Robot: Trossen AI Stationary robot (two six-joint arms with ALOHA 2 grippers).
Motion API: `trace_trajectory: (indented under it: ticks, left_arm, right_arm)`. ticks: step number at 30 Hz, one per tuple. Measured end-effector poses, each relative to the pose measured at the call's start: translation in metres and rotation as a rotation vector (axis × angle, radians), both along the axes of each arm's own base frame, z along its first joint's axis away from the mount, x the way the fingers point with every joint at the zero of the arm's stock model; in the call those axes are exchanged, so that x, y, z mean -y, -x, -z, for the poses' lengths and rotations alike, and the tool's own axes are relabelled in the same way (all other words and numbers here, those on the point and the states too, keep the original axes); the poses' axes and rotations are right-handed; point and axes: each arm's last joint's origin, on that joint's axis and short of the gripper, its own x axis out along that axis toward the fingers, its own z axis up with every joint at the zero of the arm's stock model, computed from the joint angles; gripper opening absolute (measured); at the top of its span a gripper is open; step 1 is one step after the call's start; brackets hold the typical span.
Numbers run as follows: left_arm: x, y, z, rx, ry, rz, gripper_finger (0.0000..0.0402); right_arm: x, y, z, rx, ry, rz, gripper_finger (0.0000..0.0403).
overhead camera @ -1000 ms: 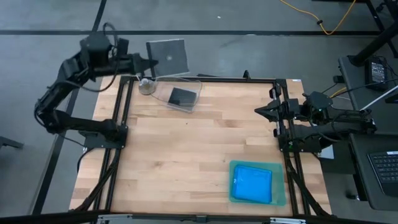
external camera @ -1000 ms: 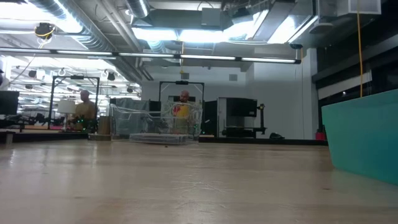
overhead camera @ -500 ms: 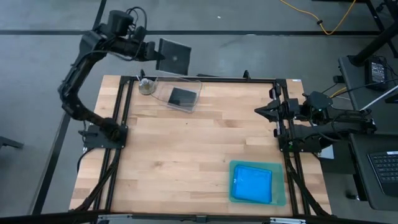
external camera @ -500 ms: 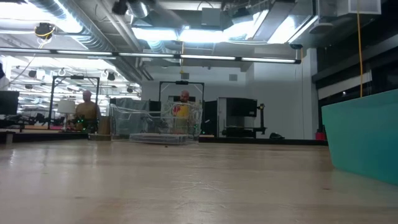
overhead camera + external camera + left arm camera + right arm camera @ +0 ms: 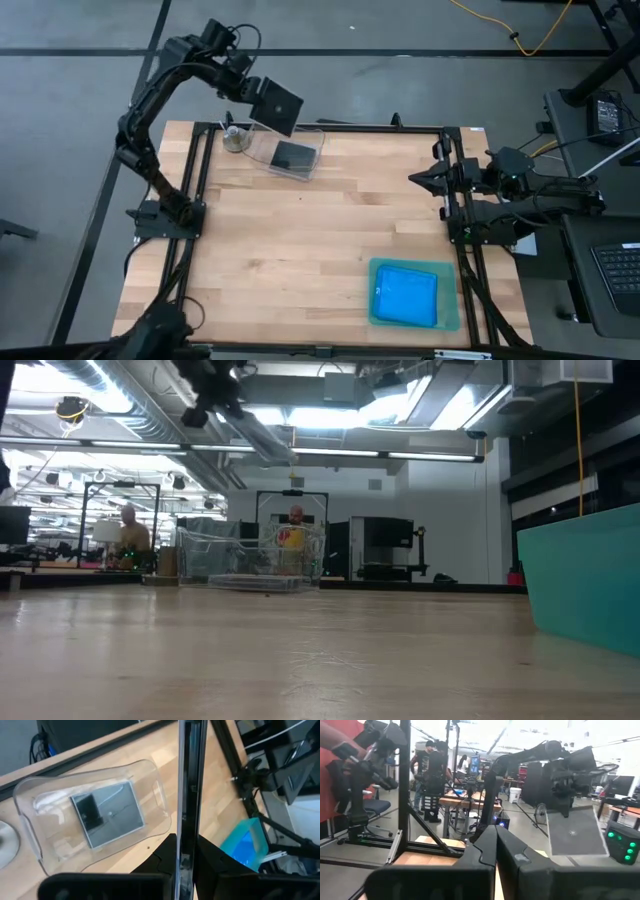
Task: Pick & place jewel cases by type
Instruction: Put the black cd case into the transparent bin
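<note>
So the left gripper (image 5: pixel 248 88) is clamped on 1 dark square jewel case (image 5: pixel 277 105), pinching it by an edge and holding it up in the air right over the far left corner of the table (image 5: pixel 300 250), above the clear plastic tub (image 5: pixel 310 160). From the left wrist view you see that case (image 5: pixel 187 795) edge-on, a thin dark strip running up between the 2 fingers (image 5: pixel 167 855), jaws squeezed tight against it. Below it the tub (image 5: pixel 155 795) sits on the wood with another dark square case (image 5: pixel 107 812) lying flat inside. From the high view that second case (image 5: pixel 294 155) is flat on the tub floor, and there's a small round thing (image 5: pixel 235 140) just beside the tub at the table corner, can't tell what it is. Over on the near right side, the green tray (image 5: pixel 450 300) has a bright blue case (image 5: pixel 408 296) lying in it; whether more are stacked under it I can't tell. The right gripper (image 5: pixel 418 178) is parked at the right edge of the table, fingers closed on nothing, well apart from everything. In the low view you get the tub (image 5: pixel 250 560) far back, the teal wall of the tray (image 5: pixel 590 575) on the right, and a couple of people in the room behind.
</note>
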Motion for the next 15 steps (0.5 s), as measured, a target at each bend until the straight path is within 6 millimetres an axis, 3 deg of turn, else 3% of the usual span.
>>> trace_trajectory:
  ticks: [15]
  left_arm:
    - [-0.039,-0.024,0.050,-0.104,0.112,0.084,0.0027]
  right_arm:
    - [0.002,0.000,0.001,-0.014,-0.009,0.054,0.0007]
